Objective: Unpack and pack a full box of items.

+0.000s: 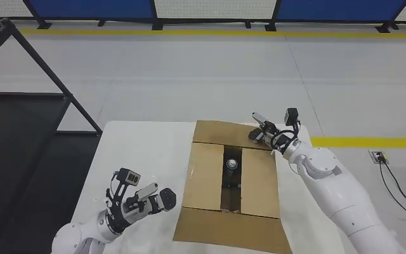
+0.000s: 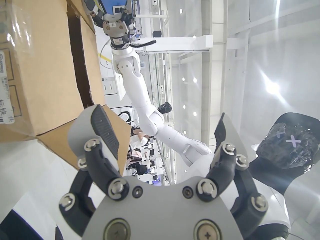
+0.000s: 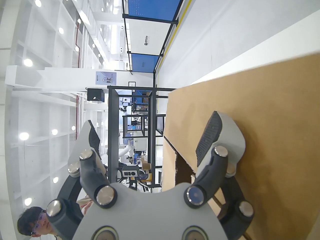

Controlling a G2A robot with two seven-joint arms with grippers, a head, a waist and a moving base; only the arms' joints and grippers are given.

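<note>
Down at the desk's [image 1: 146,146] near-left corner, the left pincer [image 1: 157,194] sits low, fingers spread, nothing in them, just beside the box [image 1: 204,181]. I'd say it's placed there to take the left flap. The box stands mid-desk toward the right edge, its two long flaps almost meeting, and a bottle-like top [image 1: 232,165] shows in the dark slot between them. Near the far-right corner, the right pincer [image 1: 258,127] hangs spread and empty over the far flap, likely set to peel back the right long flap for unpacking.
</note>
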